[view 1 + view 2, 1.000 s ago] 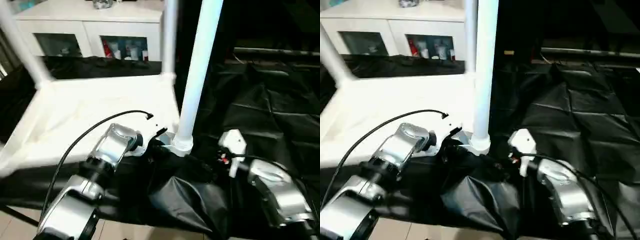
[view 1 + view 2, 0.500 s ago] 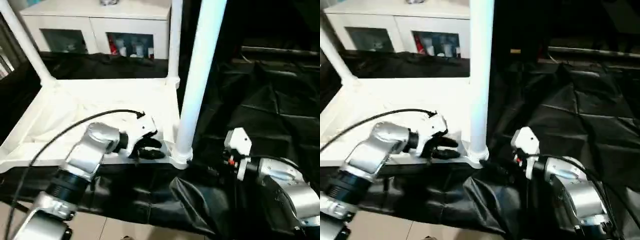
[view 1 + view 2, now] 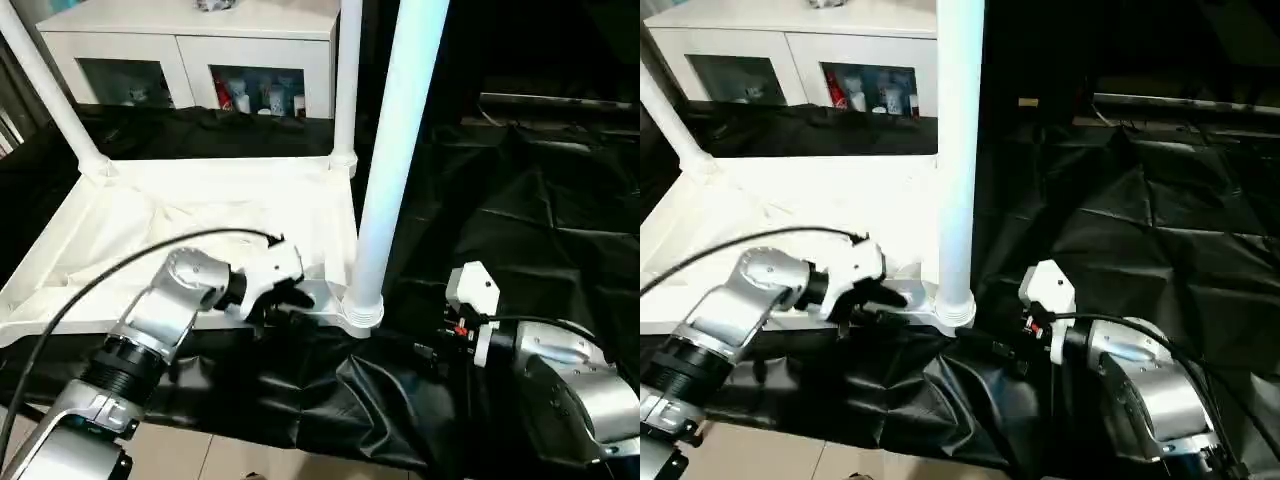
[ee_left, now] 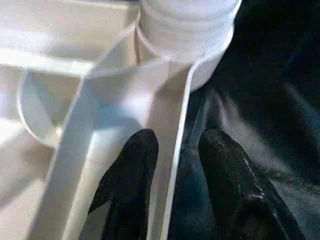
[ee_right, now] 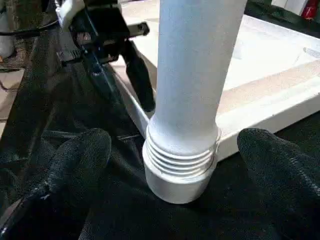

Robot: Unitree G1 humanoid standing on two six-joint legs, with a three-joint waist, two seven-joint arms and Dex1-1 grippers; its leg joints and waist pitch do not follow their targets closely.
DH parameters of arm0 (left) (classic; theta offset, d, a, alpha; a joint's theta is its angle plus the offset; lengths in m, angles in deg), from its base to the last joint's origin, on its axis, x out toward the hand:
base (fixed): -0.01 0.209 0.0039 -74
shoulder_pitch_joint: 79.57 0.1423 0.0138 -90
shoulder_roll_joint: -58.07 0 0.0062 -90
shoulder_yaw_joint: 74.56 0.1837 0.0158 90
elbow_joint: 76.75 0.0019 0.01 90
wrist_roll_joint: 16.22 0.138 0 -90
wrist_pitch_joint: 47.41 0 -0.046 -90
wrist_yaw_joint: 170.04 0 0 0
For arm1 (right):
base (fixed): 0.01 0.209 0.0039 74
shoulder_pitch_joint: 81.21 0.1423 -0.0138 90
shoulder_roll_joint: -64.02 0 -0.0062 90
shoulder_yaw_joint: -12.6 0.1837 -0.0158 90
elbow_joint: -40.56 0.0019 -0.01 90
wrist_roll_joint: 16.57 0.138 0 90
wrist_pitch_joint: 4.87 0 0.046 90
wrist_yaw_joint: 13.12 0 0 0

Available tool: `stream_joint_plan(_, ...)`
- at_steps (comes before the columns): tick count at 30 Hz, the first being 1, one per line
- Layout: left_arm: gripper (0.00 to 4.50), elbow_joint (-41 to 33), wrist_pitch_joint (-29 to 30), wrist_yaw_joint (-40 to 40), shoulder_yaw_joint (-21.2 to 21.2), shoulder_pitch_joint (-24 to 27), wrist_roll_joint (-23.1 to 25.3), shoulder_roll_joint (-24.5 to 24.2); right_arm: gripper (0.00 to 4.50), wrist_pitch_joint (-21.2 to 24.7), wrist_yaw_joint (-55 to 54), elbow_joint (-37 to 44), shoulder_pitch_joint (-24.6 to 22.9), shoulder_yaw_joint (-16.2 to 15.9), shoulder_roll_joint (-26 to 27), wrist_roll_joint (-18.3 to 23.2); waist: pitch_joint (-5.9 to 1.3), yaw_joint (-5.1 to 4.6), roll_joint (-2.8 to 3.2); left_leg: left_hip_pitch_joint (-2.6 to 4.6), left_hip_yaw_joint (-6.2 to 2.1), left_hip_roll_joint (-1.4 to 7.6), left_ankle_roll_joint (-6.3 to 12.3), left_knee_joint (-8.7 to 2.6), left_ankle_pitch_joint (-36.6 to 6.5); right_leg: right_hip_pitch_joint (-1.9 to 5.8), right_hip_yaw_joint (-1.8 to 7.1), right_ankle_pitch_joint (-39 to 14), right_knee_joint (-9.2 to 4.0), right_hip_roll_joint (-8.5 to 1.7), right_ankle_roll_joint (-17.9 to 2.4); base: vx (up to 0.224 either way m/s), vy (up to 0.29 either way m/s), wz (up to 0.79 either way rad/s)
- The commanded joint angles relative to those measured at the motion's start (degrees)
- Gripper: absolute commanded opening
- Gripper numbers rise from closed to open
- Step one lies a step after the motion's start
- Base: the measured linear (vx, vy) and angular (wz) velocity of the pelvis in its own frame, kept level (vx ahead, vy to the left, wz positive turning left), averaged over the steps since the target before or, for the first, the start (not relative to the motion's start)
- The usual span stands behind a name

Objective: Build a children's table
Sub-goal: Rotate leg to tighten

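The children's table lies upside down on the black cloth, its white top (image 3: 200,200) ribbed side up. Three legs stand in corner sockets: far left (image 3: 50,90), far right (image 3: 347,80) and near right (image 3: 395,150). My left gripper (image 4: 175,142) is at the near rim beside the near right socket (image 3: 362,310). It is open, with one finger (image 4: 135,170) inside the thin rim wall and the other outside. My right gripper (image 5: 185,150) is wide open, its fingers (image 5: 80,155) apart on either side of the near right leg's base without touching it.
A white cabinet with glass doors (image 3: 190,50) stands behind the work. The black cloth (image 3: 380,400) bunches up at the table's front edge, with tiled floor (image 3: 200,460) below. A black cable (image 3: 120,270) arcs over my left forearm.
My left gripper's fingers have spread a little at the rim, and its forearm has swung to the left. The right arm keeps its place at the leg. The camera shifted slightly.
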Motion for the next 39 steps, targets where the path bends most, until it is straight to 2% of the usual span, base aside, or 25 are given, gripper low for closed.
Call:
stream_joint_plan(1, 1.73, 0.72, -1.1, 0.59, 0.61, -1.44, 0.82, -0.26, 4.5, 0.51, -0.26, 0.67, 0.34, 0.08, -0.36, -0.11, -3.56, 0.1, -0.39, 0.25, -1.69, 3.88, 4.92, -3.82, -7.12, 3.08, 3.35, -6.9, -4.39, -5.54, -12.65, 0.0, 0.0, 0.0)
stream_joint_plan(3, 1.73, 2.11, -2.12, 0.72, 0.54, -1.67, 0.56, 0.12, 4.5, 0.75, -0.31, 0.95, 0.07, 0.25, -0.28, 0.25, -3.61, 0.11, -0.18, 0.32, -1.75, 3.99, 4.74, -3.83, -7.32, 3.09, 3.35, -6.53, -4.29, -5.57, -13.0, 0.0, 0.0, 0.0)
stream_joint_plan(6, 1.73, 3.33, -2.69, 0.7, 0.47, -1.93, 0.23, 0.31, 4.5, 0.89, -0.3, 1.07, -0.09, 0.34, -0.28, 0.46, -3.65, 0.08, -0.27, 0.27, -1.72, 3.91, 4.86, -3.78, -7.14, 3.19, 3.34, -5.31, -4.21, -5.5, -13.36, 0.0, 0.0, 0.0)
stream_joint_plan(13, 0.94, 5.79, -4.29, 0.52, -0.73, -2.52, -0.79, 0.39, 4.5, 0.65, -0.01, 0.58, 0.14, 0.38, -0.41, 0.58, -3.69, 0.07, -0.21, 0.34, -1.72, 3.94, 4.83, -3.72, -7.32, 3.24, 3.32, -5.34, -4.18, -5.57, -13.58, 0.0, 0.0, 0.0)
stream_joint_plan(15, 0.82, 6.02, -4.46, 0.12, -0.83, -2.56, -1.09, 0.3, 4.5, 0.57, 0.1, 0.41, 0.21, 0.37, -0.44, 0.59, -3.7, 0.13, -0.4, 0.33, -1.69, 3.95, 4.87, -3.72, -7.0, 3.22, 3.34, -5.15, -4.14, -5.57, -13.61, 0.0, 0.0, 0.0)
stream_joint_plan(24, 0.17, 7.67, -5.46, -0.07, -0.92, -2.7, -1.62, 0.53, 4.5, 0.42, 0.46, -0.32, 0.75, 0.21, -0.41, 0.41, -3.73, 0.09, -0.33, 0.26, -1.7, 3.92, 5.06, -3.64, -6.59, 3.3, 3.31, -4.57, -4.02, -5.6, -13.72, 0.0, 0.0, 0.0)
stream_joint_plan(30, 0.01, 8.14, -5.93, -0.57, -1.43, -2.77, -2.62, 0.93, 4.5, 0.65, 1.0, -0.5, 0.9, -0.06, -0.36, 0.64, -3.8, -0.23, -0.38, 0.11, -1.73, 3.85, 5.5, -3.55, -5.88, 3.48, 3.26, -3.19, -3.85, -5.6, -14.09, 0.0, 0.0, 0.0)
stream_joint_plan(33, 0.01, 7.94, -5.61, -1.72, -2.07, -2.51, -4.1, 1.08, 4.5, 0.94, 0.13, -0.74, 1.22, -0.18, 0.22, 0.31, -3.74, -0.53, -0.14, 0.22, -1.71, 3.88, 5.56, -3.55, -6.4, 3.38, 3.22, -3.76, -4.0, -5.56, -14.43, 0.0, 0.0, 0.0)
stream_joint_plan(36, 0.01, 7.52, -5.18, -1.81, -2.87, -2.32, -5.11, 1.09, 4.5, 0.47, -2.73, -1.96, 2.51, -0.87, 1.59, -2.04, -3.75, -0.74, 0.02, 0.32, -1.72, 3.88, 5.04, -3.6, -6.7, 3.34, 3.22, -4.33, -4.01, -5.45, -14.42, 0.0, 0.0, 0.0)
stream_joint_plan(37, 0.01, 7.45, -4.75, -1.28, -3.57, -2.57, -5.75, 1.55, 4.5, -0.14, -3.81, -3.77, 3.78, -1.75, 2.36, -3.64, -3.81, -0.86, -0.1, 0.31, -1.7, 3.9, 4.84, -3.58, -6.49, 3.3, 3.22, -3.94, -3.88, -5.44, -14.56, 0.0, 0.0, 0.0)
stream_joint_plan(38, 0.01, 7.57, -4.63, -1.02, -3.83, -2.71, -5.92, 1.75, 4.5, -0.39, -3.99, -4.45, 4.19, -2.05, 2.59, -4.09, -3.87, -1.02, -0.49, 0.25, -1.69, 3.73, 4.78, -3.53, -5.97, 3.36, 3.17, -3.43, -3.68, -5.45, -15.06, 0.0, 0.0, 0.0)
stream_joint_plan(39, 0.01, 7.66, -4.58, -0.87, -4.02, -2.8, -6.04, 1.86, 4.5, -0.51, -4.1, -4.97, 4.53, -2.33, 2.8, -4.4, -3.84, -1.03, -0.48, 0.28, -1.62, 3.75, 4.93, -3.47, -5.67, 3.34, 3.22, -3.46, -3.75, -5.53, -15.15, 0.0, 0.0, 0.0)
